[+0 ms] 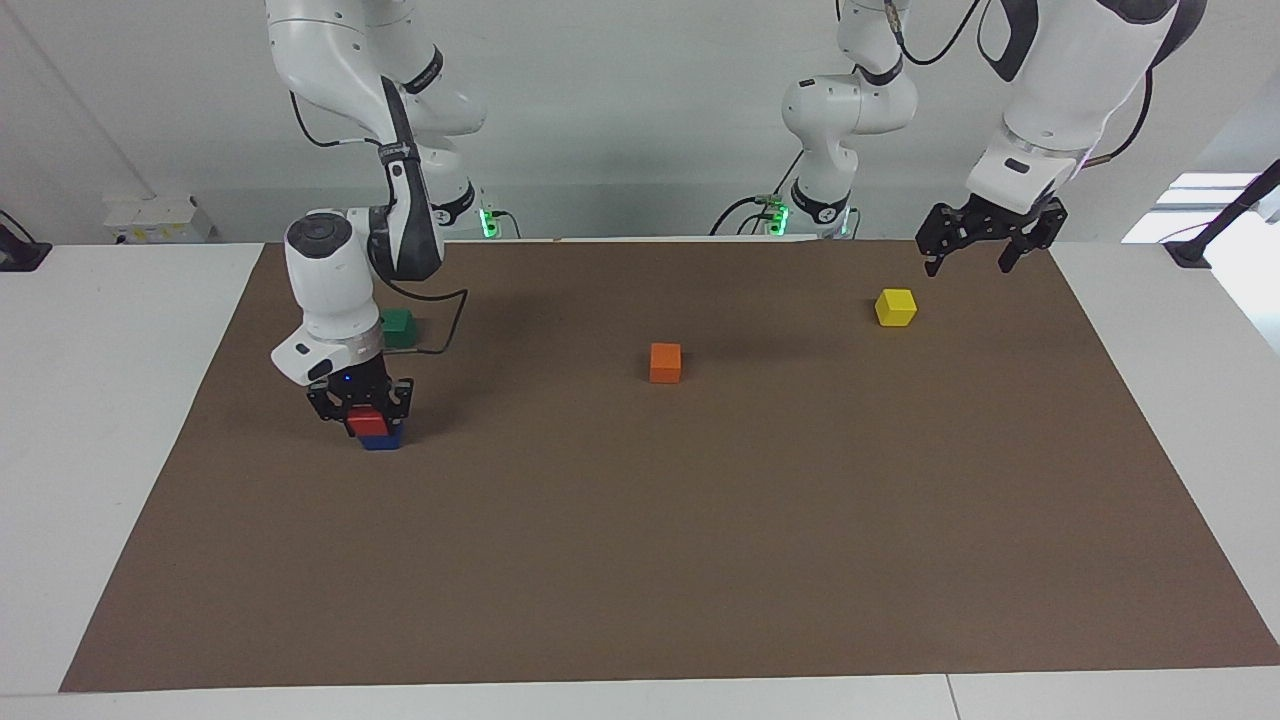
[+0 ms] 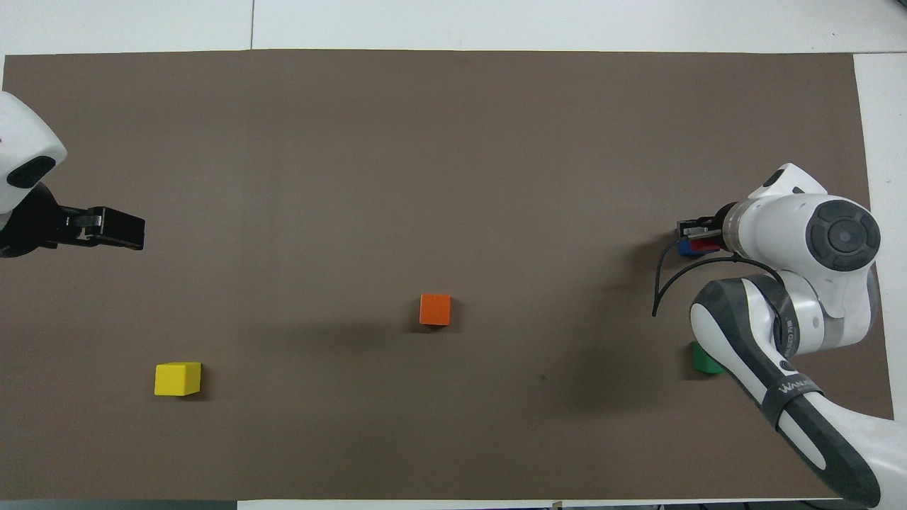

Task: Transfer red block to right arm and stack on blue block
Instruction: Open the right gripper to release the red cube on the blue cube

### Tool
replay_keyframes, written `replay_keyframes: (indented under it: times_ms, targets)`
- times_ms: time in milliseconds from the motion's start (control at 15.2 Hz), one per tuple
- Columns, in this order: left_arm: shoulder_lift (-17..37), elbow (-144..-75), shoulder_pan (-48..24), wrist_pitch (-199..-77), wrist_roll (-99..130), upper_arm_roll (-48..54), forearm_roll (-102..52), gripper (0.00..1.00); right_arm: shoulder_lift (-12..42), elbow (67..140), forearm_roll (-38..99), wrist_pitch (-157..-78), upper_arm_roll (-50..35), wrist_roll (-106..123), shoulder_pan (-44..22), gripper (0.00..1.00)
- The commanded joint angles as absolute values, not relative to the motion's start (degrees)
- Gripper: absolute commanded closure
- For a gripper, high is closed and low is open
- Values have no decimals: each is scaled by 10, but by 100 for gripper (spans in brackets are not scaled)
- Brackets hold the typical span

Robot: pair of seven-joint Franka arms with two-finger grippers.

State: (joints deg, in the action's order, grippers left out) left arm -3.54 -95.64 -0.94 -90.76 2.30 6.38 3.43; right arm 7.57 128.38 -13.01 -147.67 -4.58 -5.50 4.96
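The red block sits on top of the blue block on the brown mat, toward the right arm's end of the table. My right gripper is down around the red block with its fingers closed on the block's sides. In the overhead view the right gripper mostly hides the red block and the blue block. My left gripper is open and empty, raised over the mat near the yellow cube; it also shows in the overhead view.
A dark green cube lies nearer to the robots than the stack, beside the right arm's cable. An orange cube lies mid-mat. A yellow cube lies toward the left arm's end.
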Motion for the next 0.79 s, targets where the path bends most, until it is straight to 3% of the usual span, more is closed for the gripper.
replay_keyframes:
  times_ms: [0, 461, 527, 593, 659, 725]
  targets:
    - [-41, -965, -4, -911, 25, 68, 45, 0, 76, 1312, -115, -1493, -50, -31, 59, 100]
    - [-42, -965, -4, -911, 25, 68, 45, 0, 77, 1308, -116, -1493, -49, -32, 59, 98]
    - [-42, -965, -4, -911, 24, 68, 45, 0, 78, 1305, -116, -1492, -49, -31, 58, 61]
    - [-41, -965, -4, -911, 24, 68, 45, 0, 79, 1304, -116, -1492, -49, -31, 58, 33]
    - [-41, -965, -4, -911, 24, 68, 45, 0, 80, 1300, -116, -1492, -50, -32, 58, 16]
    - [-42, -965, -4, -911, 25, 68, 45, 0, 81, 1297, -116, -1490, -50, -31, 58, 10]
